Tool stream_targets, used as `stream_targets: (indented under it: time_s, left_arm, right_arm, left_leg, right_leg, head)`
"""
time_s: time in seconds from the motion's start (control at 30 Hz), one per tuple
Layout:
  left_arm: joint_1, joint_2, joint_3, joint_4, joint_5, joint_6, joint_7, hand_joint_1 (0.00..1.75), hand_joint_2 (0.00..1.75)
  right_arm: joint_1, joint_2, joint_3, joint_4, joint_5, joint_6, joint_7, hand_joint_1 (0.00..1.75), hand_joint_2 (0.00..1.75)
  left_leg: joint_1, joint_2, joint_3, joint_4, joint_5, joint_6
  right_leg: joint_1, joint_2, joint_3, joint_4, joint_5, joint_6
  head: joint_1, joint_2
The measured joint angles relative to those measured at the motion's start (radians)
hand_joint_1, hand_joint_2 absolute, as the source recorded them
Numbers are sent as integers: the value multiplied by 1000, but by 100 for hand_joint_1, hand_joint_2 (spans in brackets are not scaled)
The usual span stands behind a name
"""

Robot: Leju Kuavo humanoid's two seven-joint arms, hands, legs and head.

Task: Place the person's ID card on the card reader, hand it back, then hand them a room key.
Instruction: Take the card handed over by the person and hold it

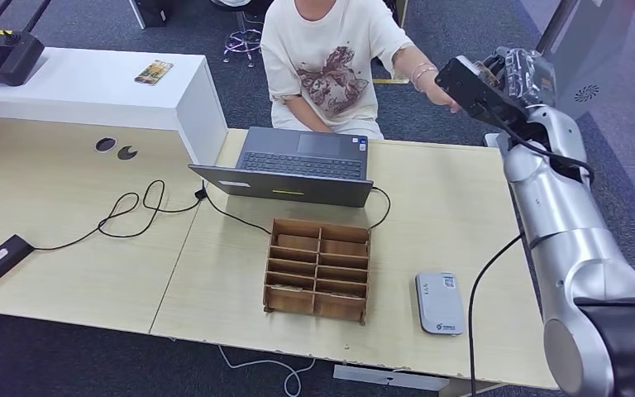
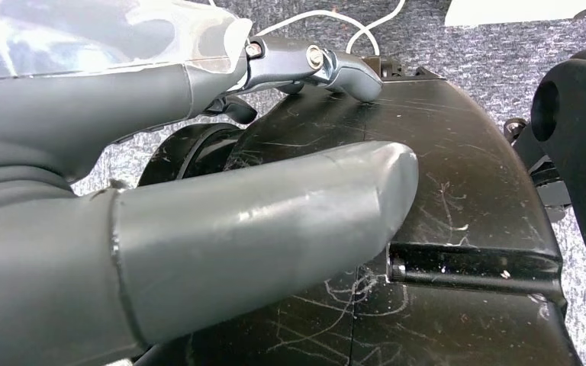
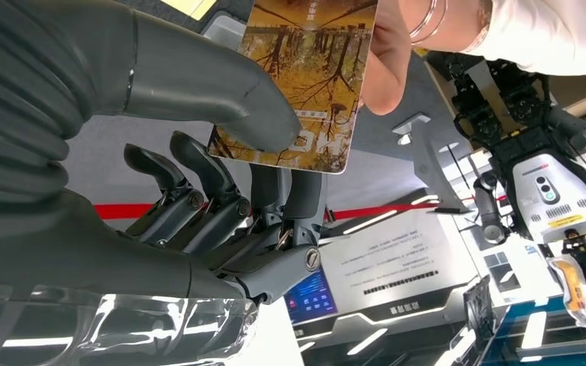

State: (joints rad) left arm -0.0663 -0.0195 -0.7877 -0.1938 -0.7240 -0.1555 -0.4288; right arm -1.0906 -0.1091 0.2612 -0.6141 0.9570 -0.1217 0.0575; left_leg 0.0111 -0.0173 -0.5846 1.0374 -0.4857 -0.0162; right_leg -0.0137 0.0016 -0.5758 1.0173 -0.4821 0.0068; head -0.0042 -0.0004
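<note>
1. While the right hand [image 1: 496, 78] is raised past the far right corner of the pale wooden table [image 1: 430, 223], a seated person in a cream printed T-shirt [image 1: 327, 58] reaches an arm with thin bangles toward it, the person's hand [image 3: 387, 57] right at the robot's fingertips.
2. Between the thick grey thumb [image 3: 221, 88] and the darker fingers [image 3: 286, 191] sits a glossy rectangular card printed with autumn-yellow trees [image 3: 309, 72]; the thumb presses on its printed face and the fingers back it from behind, so the right hand pinches the card. The person's fingers touch the card's opposite edge.
3. Well below the raised fingers, on the table, lies a flat light-grey rounded card reader [image 1: 439, 303]; nothing lies on it. Just beside it stands a brown wooden compartment tray [image 1: 318, 269], and beyond that an open dark-grey laptop [image 1: 298, 165] with a black cable [image 1: 140, 211] trailing across the table.
4. A second card with a yellowish print [image 1: 154, 72] lies on the white counter [image 1: 91, 83], far from either hand.
5. The left hand [image 2: 198, 191] hangs over scratched black parts of the robot's body; its smooth grey thumb and metal-jointed fingers [image 2: 313, 65] are extended and apart, grasping nothing.
</note>
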Motion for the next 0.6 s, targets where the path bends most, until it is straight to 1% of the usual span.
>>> stream_targets:
  time_s: [0.37,0.5,0.6]
  left_arm:
    - [1,0,0,0,0,8,5,0,0]
    - [3,-1,0,0,0,14,5,0,0]
    - [5,-1,0,0,0,19,7,0,0]
  right_arm:
    - [-1,1,-14,22,-47,-10,-50,175,175]
    - [-2,2,-30,19,-93,-29,-82,175,175]
    - [-2,2,-46,2,-150,-22,-103,175,175]
  left_leg:
    - [0,0,0,0,0,0]
    - [0,0,0,0,0,0]
    - [0,0,0,0,0,0]
  right_leg:
    - [0,0,0,0,0,0]
    - [0,0,0,0,0,0]
    - [0,0,0,0,0,0]
  head:
    - [0,0]
    - [0,0]
    - [0,0]
